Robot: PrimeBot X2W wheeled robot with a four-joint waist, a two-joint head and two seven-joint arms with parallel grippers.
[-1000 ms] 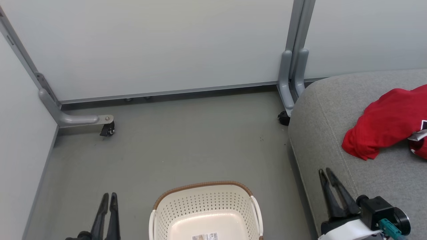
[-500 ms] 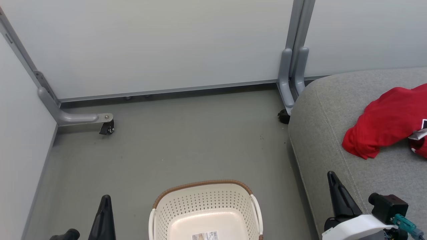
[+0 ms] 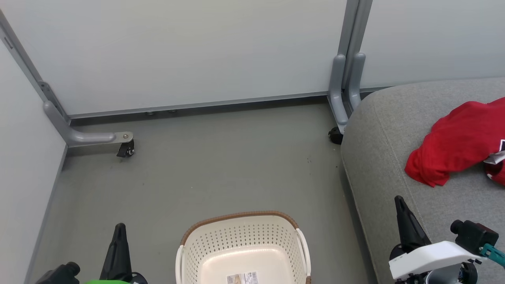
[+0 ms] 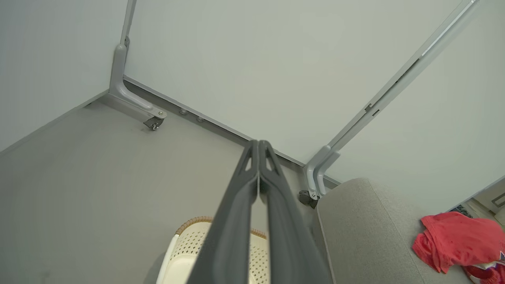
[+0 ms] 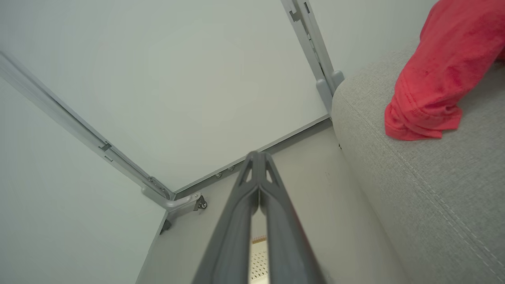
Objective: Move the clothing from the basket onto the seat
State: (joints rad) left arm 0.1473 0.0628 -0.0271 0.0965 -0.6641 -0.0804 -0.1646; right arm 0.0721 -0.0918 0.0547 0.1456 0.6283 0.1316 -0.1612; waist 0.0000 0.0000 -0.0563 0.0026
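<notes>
Clothing (image 3: 453, 146) lying on the seat (image 3: 386, 157), basket (image 3: 240, 217) on the floor (image 3: 217, 165) beside it showing only a label (image 3: 242, 279) inside; left hand (image 3: 119, 227) and right hand (image 3: 399, 200) both pressed together, empty, so finishing well probably means parking them clear of basket and seat.

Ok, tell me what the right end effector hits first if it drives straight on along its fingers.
Probably the pale partition panel, low down near its bottom rail. The shut right end effector aims there, clear of the seat. Nothing shows in between, though depth is unclear.
</notes>
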